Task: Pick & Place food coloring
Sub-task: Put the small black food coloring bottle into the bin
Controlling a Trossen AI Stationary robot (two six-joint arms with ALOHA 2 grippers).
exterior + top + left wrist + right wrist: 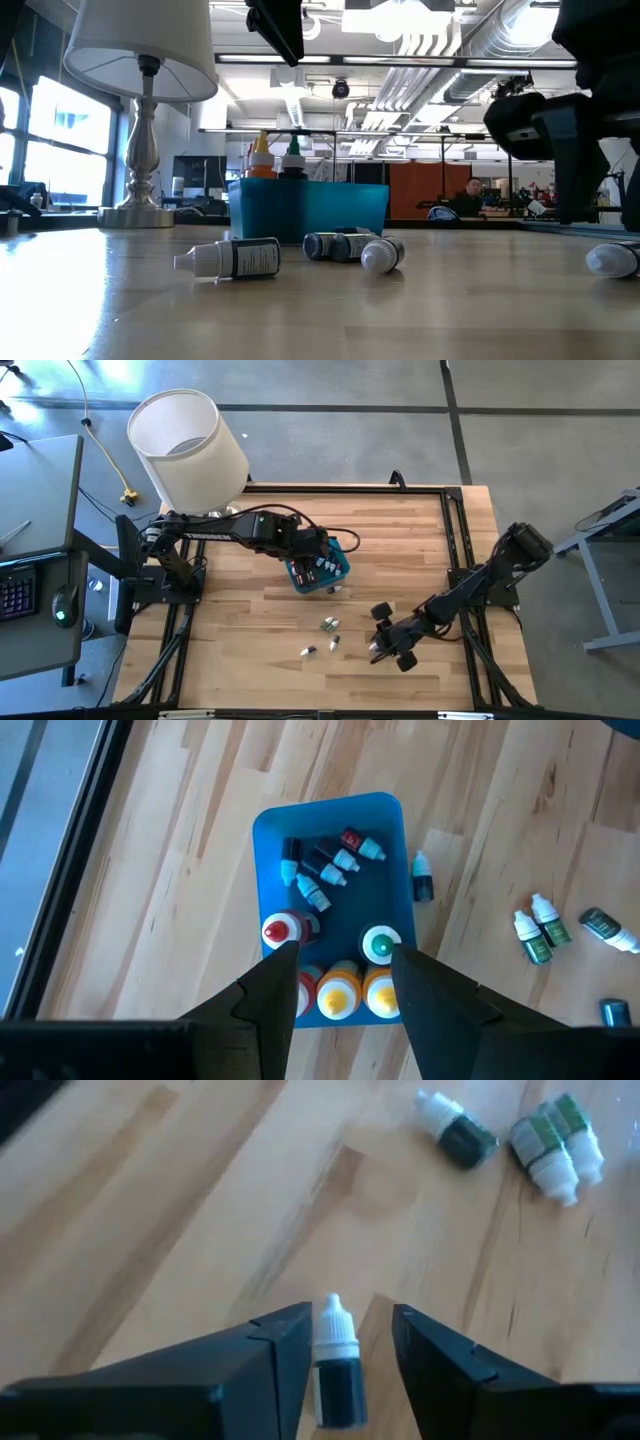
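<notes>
The right gripper (345, 1345), jaws parted, straddles a light, slick food-coloring bottle (338, 1370) lying right of the bin (335, 572) (best pinched across its stiff body), while the left gripper (345, 995) hangs open above the bin.

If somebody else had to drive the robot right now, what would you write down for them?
Left gripper: jaws open, empty, hovering over the blue bin.
Right gripper: low at the table, jaws open on either side of a dark bottle lying there, not lifted.
Done: many bottles are in the bin.
Left to do: that dark bottle, plus several loose bottles lying on the table, one right beside the bin.
</notes>
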